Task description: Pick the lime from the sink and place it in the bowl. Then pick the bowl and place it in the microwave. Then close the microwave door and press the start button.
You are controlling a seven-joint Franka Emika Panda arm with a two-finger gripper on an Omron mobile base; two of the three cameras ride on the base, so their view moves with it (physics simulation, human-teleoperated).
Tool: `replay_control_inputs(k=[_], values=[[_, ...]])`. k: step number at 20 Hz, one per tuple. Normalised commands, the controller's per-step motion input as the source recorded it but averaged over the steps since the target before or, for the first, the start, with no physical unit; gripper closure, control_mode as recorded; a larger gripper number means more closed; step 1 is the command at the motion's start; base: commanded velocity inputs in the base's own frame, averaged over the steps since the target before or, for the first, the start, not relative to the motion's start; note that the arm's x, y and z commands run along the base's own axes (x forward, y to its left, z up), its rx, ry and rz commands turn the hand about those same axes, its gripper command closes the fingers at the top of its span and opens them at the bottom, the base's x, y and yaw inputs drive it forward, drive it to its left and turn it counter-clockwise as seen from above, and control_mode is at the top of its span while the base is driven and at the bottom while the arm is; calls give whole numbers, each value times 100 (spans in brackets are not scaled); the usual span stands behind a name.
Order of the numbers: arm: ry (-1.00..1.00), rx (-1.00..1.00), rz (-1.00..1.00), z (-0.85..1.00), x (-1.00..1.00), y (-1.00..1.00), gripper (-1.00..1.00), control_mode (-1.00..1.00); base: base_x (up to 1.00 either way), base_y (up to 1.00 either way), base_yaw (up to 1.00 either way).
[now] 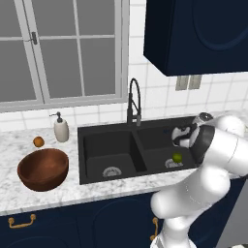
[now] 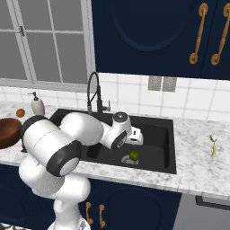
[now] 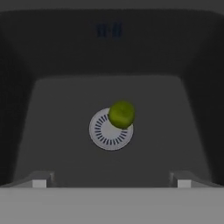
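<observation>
While its jaws stand wide and hold nothing, the pincer [image 3: 111, 183] hangs above the small round yellow-green lime [image 3: 121, 114], which rests on the drain's edge in the black matte sink's [image 1: 89, 133] right basin; the reddish-brown wooden bowl [image 1: 43, 168] waits on the marble table [image 1: 14, 145] leftward.

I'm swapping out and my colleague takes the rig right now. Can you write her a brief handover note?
Gripper: open, empty, above the right basin of the sink.
Lime: on that basin's floor, at the edge of the drain.
Bowl: empty, on the counter left of the sink, beside a small orange fruit.
Done: nothing yet.
Left: grasp lime, drop it in the bowl, bowl into microwave, shut door, press start.
</observation>
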Motion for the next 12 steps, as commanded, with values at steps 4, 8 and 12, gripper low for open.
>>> replay_control_inputs(k=[4,8,12], values=[[2,0,0,-31,57,-27,-100,-100,0,0,0],[-2,0,0,-28,47,-23,-100,-100,0,0,0],[0,1,0,-27,37,-15,-100,-100,0,0,0]])
